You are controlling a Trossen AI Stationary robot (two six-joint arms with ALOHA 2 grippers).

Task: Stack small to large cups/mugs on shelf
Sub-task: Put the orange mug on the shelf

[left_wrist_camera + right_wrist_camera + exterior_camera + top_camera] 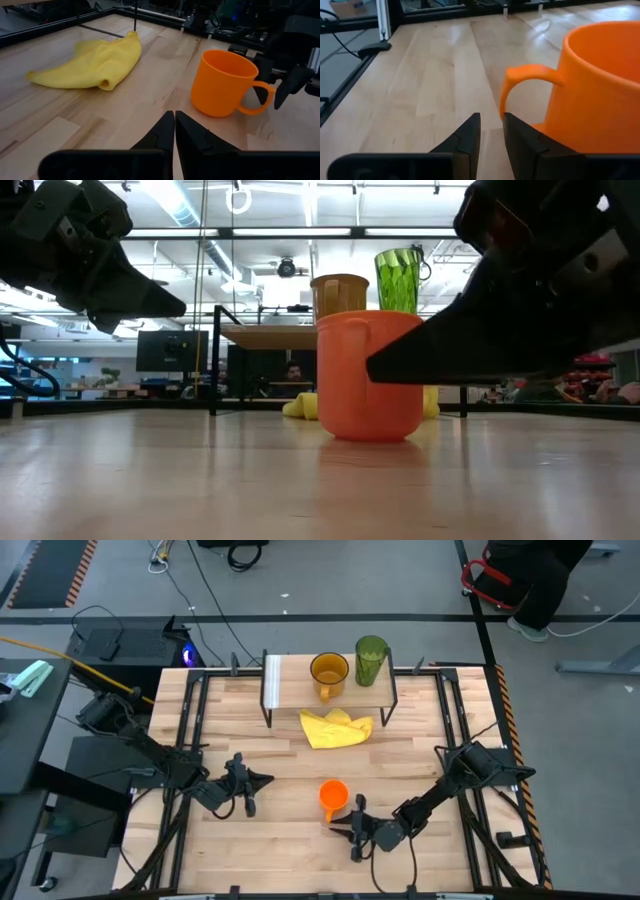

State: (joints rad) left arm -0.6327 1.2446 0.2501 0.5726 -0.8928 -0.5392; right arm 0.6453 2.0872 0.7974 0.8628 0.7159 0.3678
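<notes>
While the right claw (352, 830) sits low at the near edge of the worktop (270, 840), its fingers stand slightly parted with nothing between them, their tips just short of the small orange mug's (334, 796) handle. That mug stands upright on the worktop, just beyond the right claw, its handle turned toward it in the right wrist view (525, 85). Off to its left, the left claw (262, 780) is clenched on nothing, its fingertips pressed together and pointing toward the mug, clearly apart from it. Farther back, a crumpled yellow cloth (336, 727) lies on the worktop just in front of the shelf (290, 690). On the shelf's top board the amber-yellow mug (329, 673) and the tall green tumbler (371, 660) stand upright side by side, the tumbler to the right. Beyond the worktop, a person's legs (535, 585) show on the floor.
</notes>
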